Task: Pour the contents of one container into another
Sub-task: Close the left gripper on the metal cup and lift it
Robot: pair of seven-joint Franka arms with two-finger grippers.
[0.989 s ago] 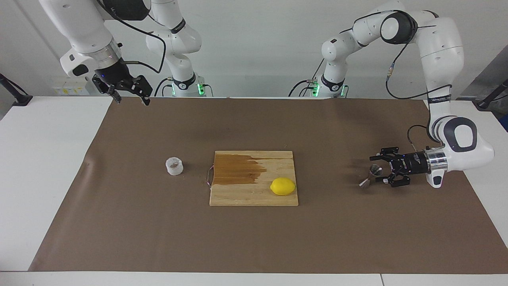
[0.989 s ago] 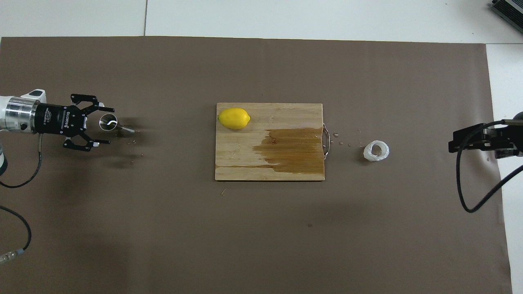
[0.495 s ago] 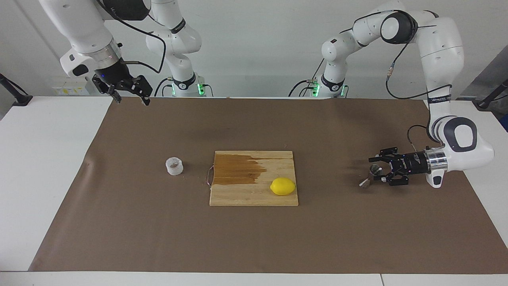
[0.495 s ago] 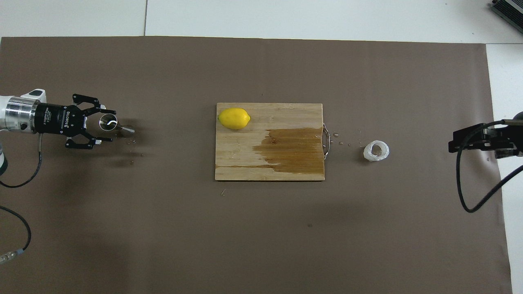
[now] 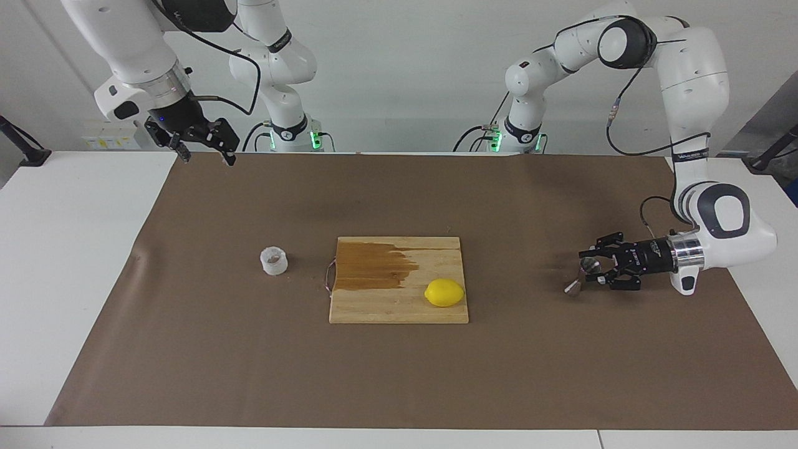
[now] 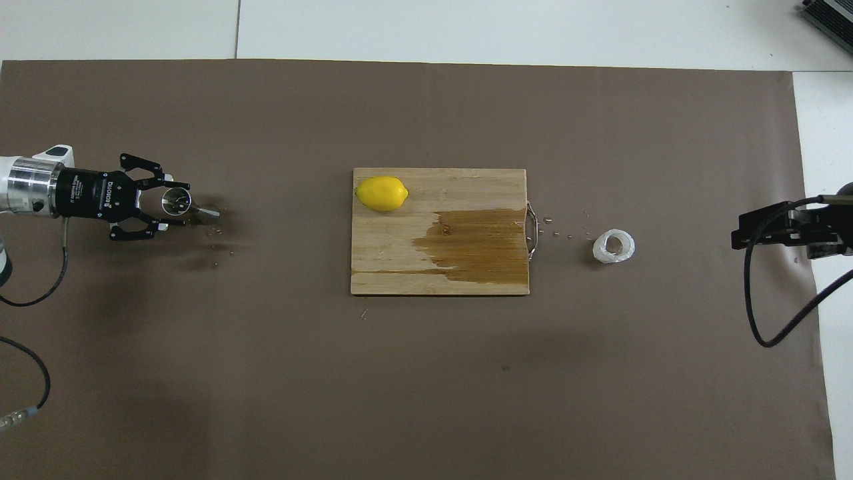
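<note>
Jigger (image 5: 579, 277) between left gripper's (image 5: 591, 272) closing-in fingers (arm low, level); right gripper (image 5: 204, 156) raised, fingers apart.

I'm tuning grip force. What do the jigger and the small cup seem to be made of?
Jigger: looks like polished steel, with mirror-like glints on its cones. Cup: seemingly thin translucent white plastic, matte, with brownish bits showing inside.

Counted — one cup (image 5: 274, 260), one jigger (image 5: 580, 277), one lemon (image 5: 444, 292), one board (image 5: 399, 305), two grippers — left (image 5: 591, 272), right (image 5: 204, 156).
</note>
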